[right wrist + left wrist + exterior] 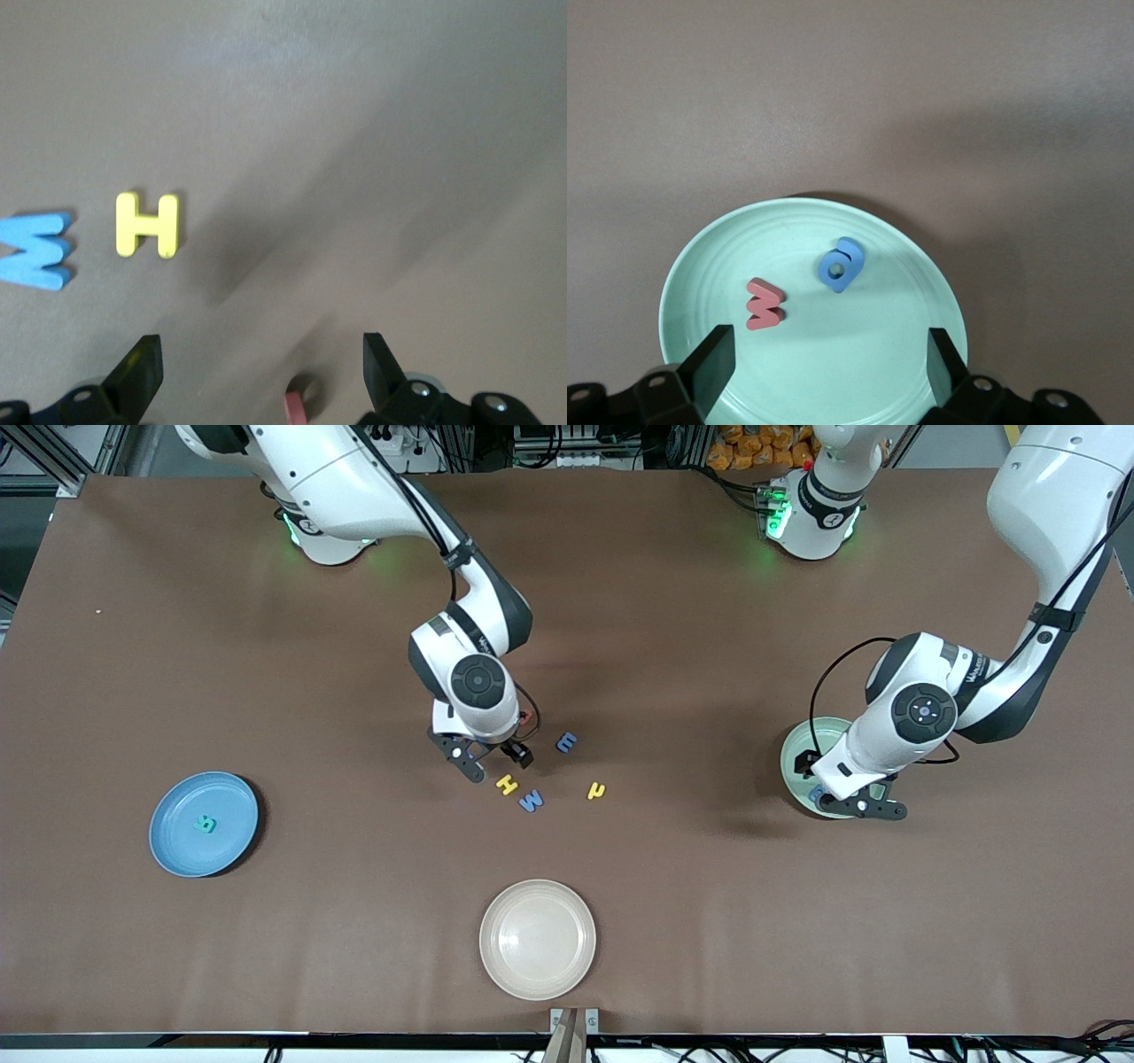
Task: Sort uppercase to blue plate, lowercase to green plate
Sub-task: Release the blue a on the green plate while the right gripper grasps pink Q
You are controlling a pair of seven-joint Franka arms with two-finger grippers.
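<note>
Beige plate (pixel 537 939): nearest the front camera, nothing on it, no part in the sort. Blue plate (pixel 204 824): toward the right arm's end of the tabletop (pixel 266 939), holding one green letter (pixel 205 825); one capital placed, as far as can be seen. Loose letters mid-tabletop, unsorted: blue M (pixel 531 802) nearest, yellow H (pixel 506 784) just beside it, small yellow h (pixel 596 790) a little toward the left arm's end, blue E-shaped letter (pixel 566 741) farther from the camera. Red letter (pixel 295 405): only an edge shows in the right wrist view, between the fingers of the right hand; shape not readable. Green plate (pixel 802 766): toward the left arm's end, holding a red w (pixel 764 304) and a blue rounded letter (pixel 841 264), lying apart from each other. Judged tally: three of eight letters sorted, five left, of which three look bound for the blue plate and two for the green. Right hand (pixel 483 757): low over the tabletop just beside the H, pointing down, fingers spread wide, holding nothing. Left hand (pixel 864 804): over the green plate's near rim, arm bent down from its base, fingers wide apart and empty, both letters lying free below it.
</note>
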